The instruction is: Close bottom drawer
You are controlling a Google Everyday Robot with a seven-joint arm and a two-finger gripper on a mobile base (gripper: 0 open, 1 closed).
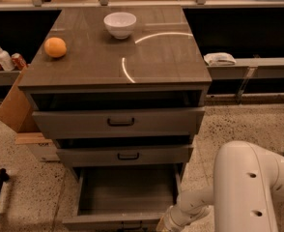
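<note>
The bottom drawer point(125, 192) of the grey-brown cabinet is pulled far out, its deep plain box empty; its narrow front panel point(110, 221) sits at the lower edge of the view. My gripper point(167, 224) is at the right end of that front panel, low at the frame's bottom, on the end of the white arm point(250, 187). Its tips are cut off by the frame edge. The middle drawer point(125, 155) and top drawer point(119, 122) stand slightly out above it.
On the cabinet top point(156, 57) sit a white bowl point(120, 24) and an orange point(55, 47). A cardboard box point(14, 108) stands at the cabinet's left. Bottles and cans point(2, 58) are on a left shelf, a white cloth point(220, 58) on a right ledge.
</note>
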